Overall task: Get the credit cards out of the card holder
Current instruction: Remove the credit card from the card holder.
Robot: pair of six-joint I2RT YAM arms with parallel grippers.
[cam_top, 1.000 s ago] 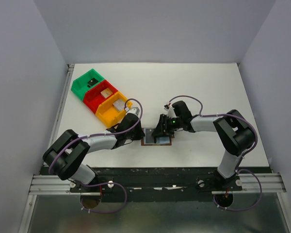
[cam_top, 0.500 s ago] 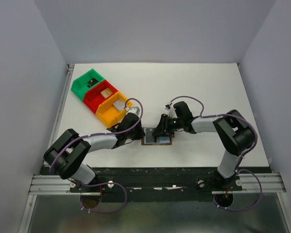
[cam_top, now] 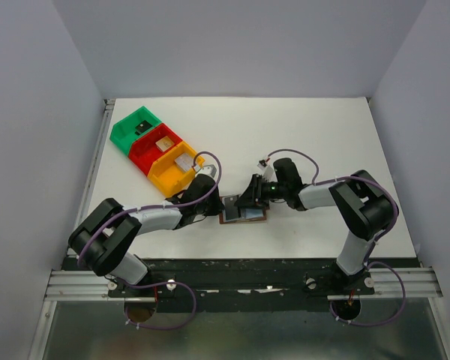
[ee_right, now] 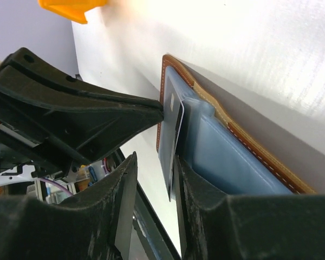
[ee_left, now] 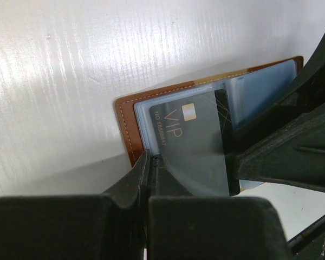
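Right gripper (ee_right: 154,168): jaws narrow, straddling black card (ee_left: 192,146) edge-on, unclamped; card tilts up off card holder (ee_left: 124,122); left gripper (ee_left: 150,160) closed tight at its edge.

My top camera looks down from high behind the rig, taking in the whole table (cam_top: 322,127); both wrist cameras sit very close, facing one another across the card holder (ee_left: 127,127); all three share it.
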